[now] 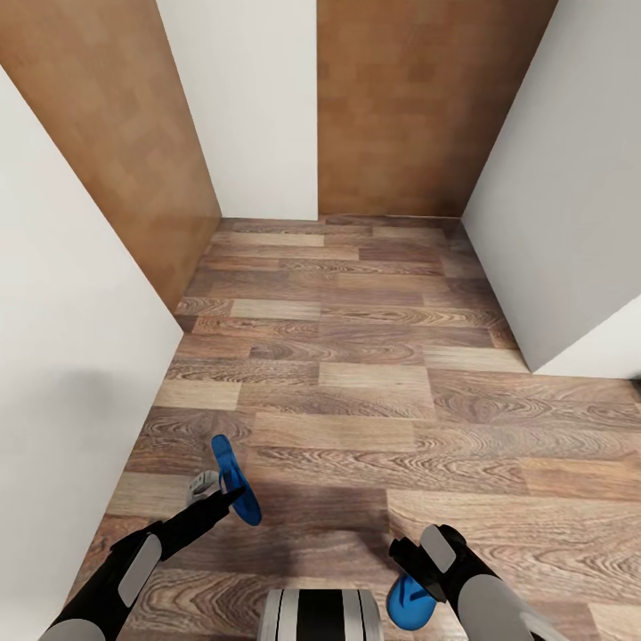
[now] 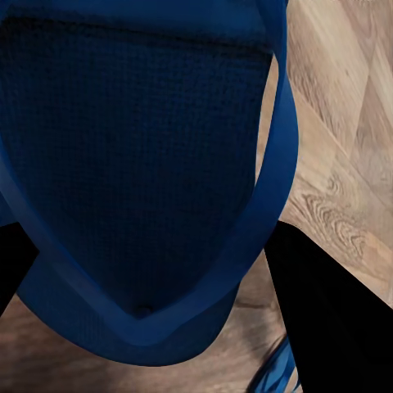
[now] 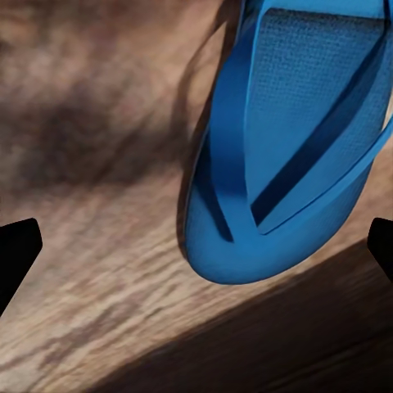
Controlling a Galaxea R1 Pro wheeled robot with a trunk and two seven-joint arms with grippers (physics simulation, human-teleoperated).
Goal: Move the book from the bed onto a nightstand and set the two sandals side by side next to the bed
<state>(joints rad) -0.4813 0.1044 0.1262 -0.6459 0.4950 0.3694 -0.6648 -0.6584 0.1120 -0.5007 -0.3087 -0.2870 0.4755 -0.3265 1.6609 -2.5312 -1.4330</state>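
- We're picking up the sandals: the head view has wood-plank floor [image 1: 356, 374], white walls [image 1: 71, 374] and brown door panels [image 1: 405, 107], with no bed to place against.
- Left end effector [image 1: 230, 495] looks closed on one blue sandal [image 1: 234, 478], held edge-up above the floor at near left; in the left wrist view the sandal [image 2: 139, 180] sits between the dark fingers [image 2: 327, 311].
- Right end effector [image 1: 411, 563] is at near right with the second sandal [image 1: 409, 604] just below it. In the right wrist view the fingertips [image 3: 16, 254] stand wide apart and that sandal [image 3: 286, 139] shows in the gap between them, still on the floor and not yet held.
- Step, by our read: picking up the second sandal from the floor.
- Next move calls for lowering the right gripper to grasp the second sandal from the floor.
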